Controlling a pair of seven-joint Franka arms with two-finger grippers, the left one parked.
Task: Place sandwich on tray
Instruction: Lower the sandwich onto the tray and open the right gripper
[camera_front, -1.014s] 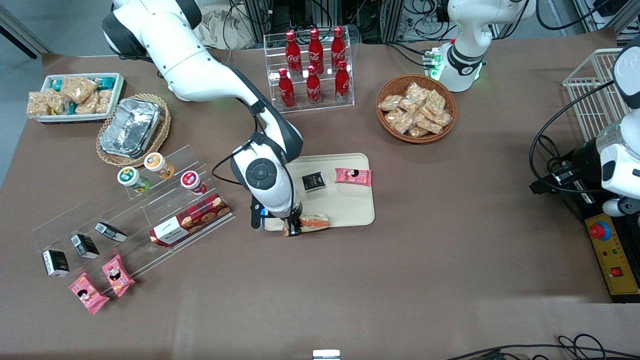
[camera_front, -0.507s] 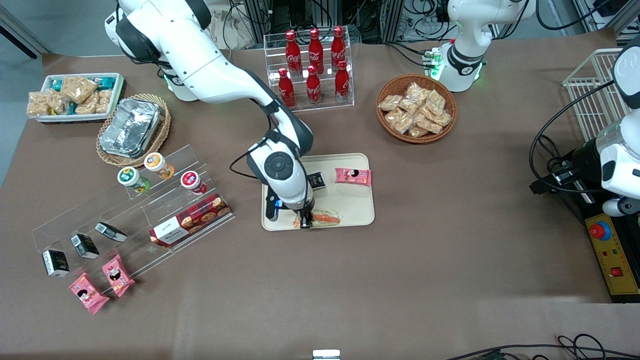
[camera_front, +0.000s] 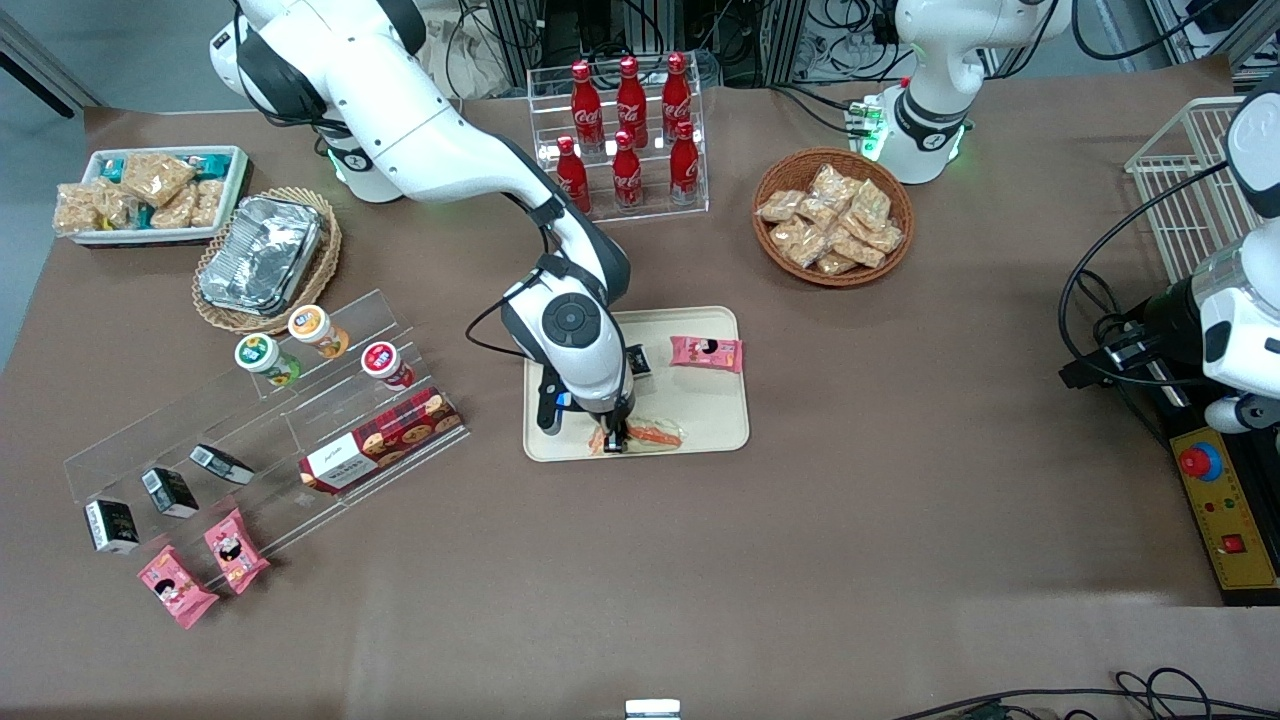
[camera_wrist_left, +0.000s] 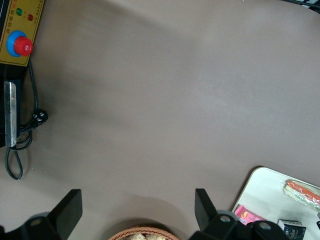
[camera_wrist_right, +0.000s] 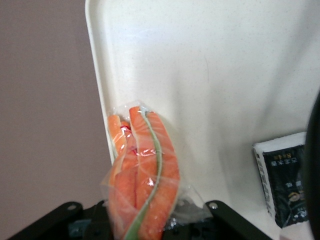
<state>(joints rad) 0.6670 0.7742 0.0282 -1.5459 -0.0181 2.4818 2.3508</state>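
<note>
Gripper (camera_front: 615, 440): arm covers most of it in front view; right wrist view crops the fingers, grip on sandwich (camera_wrist_right: 142, 180) not readable. Sandwich's lower end cropped there. Small black packet (camera_wrist_right: 284, 177) partly cropped, print too small to read. Tray (camera_front: 700, 410) corner nearest working arm's end hidden

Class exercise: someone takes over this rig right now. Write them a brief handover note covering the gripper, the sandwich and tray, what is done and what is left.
Gripper: low over the tray's edge nearest the front camera, shut on the sandwich.
Sandwich: held over the tray; resting or just above, unclear.
Also on the tray: a black packet and a pink packet.
Done: sandwich carried to the tray.
Left: release and lift away.
</note>
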